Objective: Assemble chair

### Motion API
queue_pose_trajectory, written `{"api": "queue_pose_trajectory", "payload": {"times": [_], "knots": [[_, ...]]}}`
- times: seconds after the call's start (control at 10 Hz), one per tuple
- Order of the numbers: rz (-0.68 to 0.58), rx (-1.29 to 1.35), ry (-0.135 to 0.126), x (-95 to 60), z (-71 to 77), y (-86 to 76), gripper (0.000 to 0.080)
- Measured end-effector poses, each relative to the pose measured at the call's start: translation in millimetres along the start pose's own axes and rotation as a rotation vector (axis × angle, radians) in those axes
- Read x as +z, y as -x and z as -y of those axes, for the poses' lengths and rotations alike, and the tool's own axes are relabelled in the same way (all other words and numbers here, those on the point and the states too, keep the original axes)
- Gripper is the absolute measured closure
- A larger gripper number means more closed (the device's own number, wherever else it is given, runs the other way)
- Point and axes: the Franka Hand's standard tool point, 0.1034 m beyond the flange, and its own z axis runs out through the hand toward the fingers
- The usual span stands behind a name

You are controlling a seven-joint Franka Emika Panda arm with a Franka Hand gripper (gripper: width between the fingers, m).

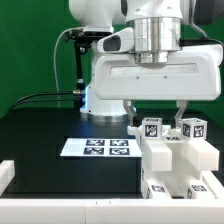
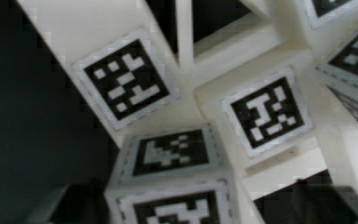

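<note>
The big white robot arm (image 1: 150, 60) comes down from the top of the exterior view, and its wrist points straight down. Its jaws (image 1: 156, 118) hang right over the white chair parts (image 1: 175, 160). Two silver fingers (image 1: 133, 110) reach down, one on each side of the left tagged block on top. The blocks hide the tips, but the jaws are still standing apart and not holding anything yet.

The chair parts sit on the black worktop (image 1: 40, 130) at about four o'clock in the exterior view. The white rail in front hides their bottom edge. The marker board (image 1: 98, 148) lies flat on the worktop, just beside them at about nine o'clock from them.

The wrist view is very close and tilted. It shows chunky white chair parts (image 2: 202, 120) with black and white tags. The far edges are blurry, and the fingers are hard to make out there.
</note>
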Motion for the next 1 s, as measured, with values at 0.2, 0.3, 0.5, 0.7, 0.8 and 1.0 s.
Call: {"api": "queue_pose_trajectory", "payload": {"times": [0.2,0.3,0.5,0.7,0.8,1.0], "knots": [[0.0,0.038,0.0,0.1,-0.1,0.0,0.0518],[0.007,0.187,0.0,-0.1,0.4,0.6,0.0518],[0.017,0.49,0.005,-1.2,2.2,0.9,0.0518],[0.024,0.854,-0.021,-0.7,4.1,1.8,0.0518],[0.029,0.986,-0.04,-0.2,2.8,0.4,0.0518],[0.027,1.002,-0.04,0.4,2.1,0.5,0.0517]]}}
